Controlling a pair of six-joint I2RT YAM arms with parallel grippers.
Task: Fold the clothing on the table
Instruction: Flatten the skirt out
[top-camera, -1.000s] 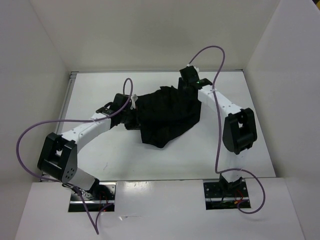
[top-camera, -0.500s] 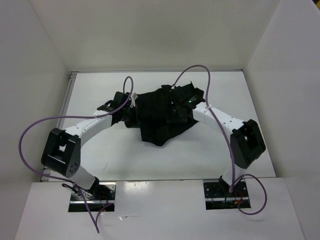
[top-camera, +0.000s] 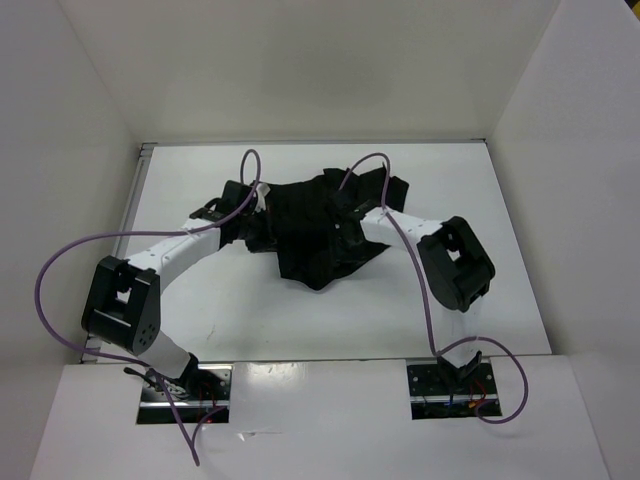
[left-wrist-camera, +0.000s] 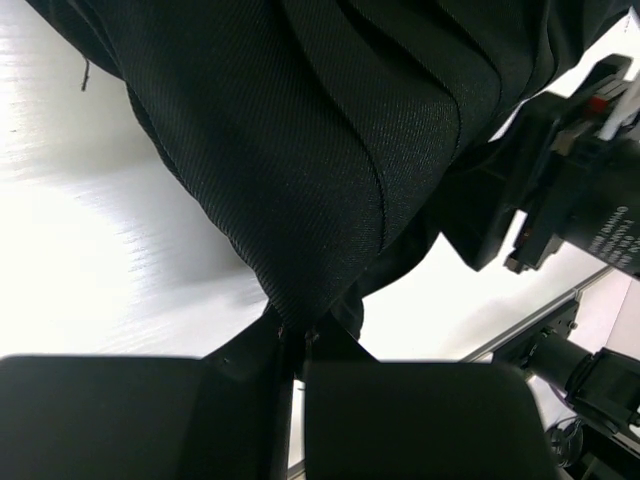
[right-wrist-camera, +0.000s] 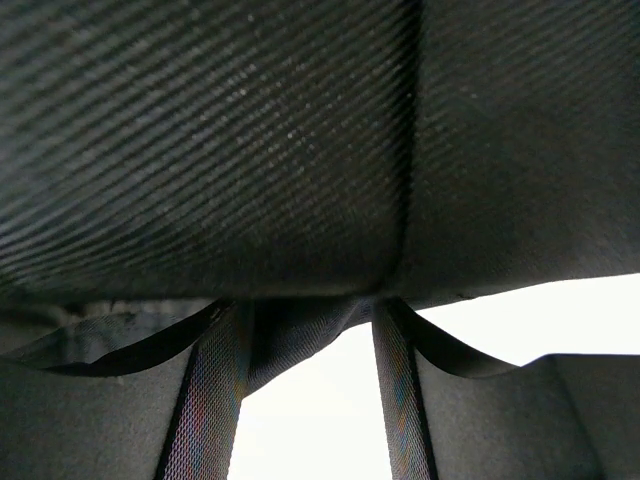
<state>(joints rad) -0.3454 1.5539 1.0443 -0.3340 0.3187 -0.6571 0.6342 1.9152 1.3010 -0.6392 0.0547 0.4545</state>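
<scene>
The clothing is a crumpled black heap in the middle of the white table. At the heap's left edge my left gripper is shut on a fold; in the left wrist view the cloth narrows to a pinch between the closed jaws of that gripper. My right gripper is down on the middle of the heap. In the right wrist view the fabric fills the top, and a flap hangs between the two fingers, which stand apart with white table showing between them.
White walls close in the table on three sides, with a metal edge strip along the left. Purple cables loop over both arms. The right arm's wrist sits close beside the left gripper's cloth.
The right arm has swung from the heap's far right edge inward onto its middle, and its fingers have narrowed a little. The cloth's right side still reaches about as far out as before. The left arm has barely shifted.
</scene>
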